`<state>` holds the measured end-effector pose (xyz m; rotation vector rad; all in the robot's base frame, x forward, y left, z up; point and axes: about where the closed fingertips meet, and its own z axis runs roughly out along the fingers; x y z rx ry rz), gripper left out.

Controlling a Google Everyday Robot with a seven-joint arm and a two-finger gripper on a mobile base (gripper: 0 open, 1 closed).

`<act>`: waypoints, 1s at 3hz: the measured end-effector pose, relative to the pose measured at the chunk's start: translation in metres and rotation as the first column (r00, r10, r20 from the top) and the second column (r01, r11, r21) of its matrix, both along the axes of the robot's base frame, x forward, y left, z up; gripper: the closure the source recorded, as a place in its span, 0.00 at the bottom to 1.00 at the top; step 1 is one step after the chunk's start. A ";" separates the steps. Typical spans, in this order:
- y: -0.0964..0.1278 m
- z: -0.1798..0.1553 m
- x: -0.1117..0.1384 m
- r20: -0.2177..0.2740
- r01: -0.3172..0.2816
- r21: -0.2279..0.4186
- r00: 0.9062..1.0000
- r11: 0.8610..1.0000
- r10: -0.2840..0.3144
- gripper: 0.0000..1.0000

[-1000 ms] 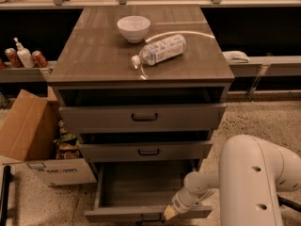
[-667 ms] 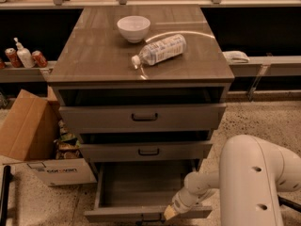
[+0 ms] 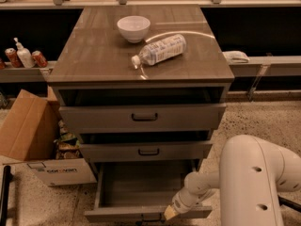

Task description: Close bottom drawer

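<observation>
The bottom drawer (image 3: 141, 188) of the grey-brown cabinet is pulled far out, showing a long shallow grey tray that looks empty. Its slim front panel (image 3: 122, 214) runs along the bottom of the view, with the black handle just at the frame edge. My gripper (image 3: 170, 213) is at the end of the white arm, low at the right, its tip resting at the top edge of that front panel, right of the handle. The middle drawer (image 3: 148, 151) and the top drawer (image 3: 144, 117) stand slightly out.
On the cabinet top lie a white bowl (image 3: 133, 28) and a clear plastic bottle (image 3: 160, 50) on its side. An open cardboard box (image 3: 35, 140) stands on the floor at the left. Cans and a dispenser (image 3: 23, 56) sit on a left shelf. The speckled floor (image 3: 254, 121) spreads right.
</observation>
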<state>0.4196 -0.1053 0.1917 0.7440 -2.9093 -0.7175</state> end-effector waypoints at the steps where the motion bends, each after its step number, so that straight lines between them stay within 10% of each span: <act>1: 0.000 0.000 0.000 0.000 0.000 0.000 1.000 1.000 0.000 1.00; 3: 0.000 0.001 -0.001 -0.001 -0.001 0.000 1.000 1.000 0.001 0.61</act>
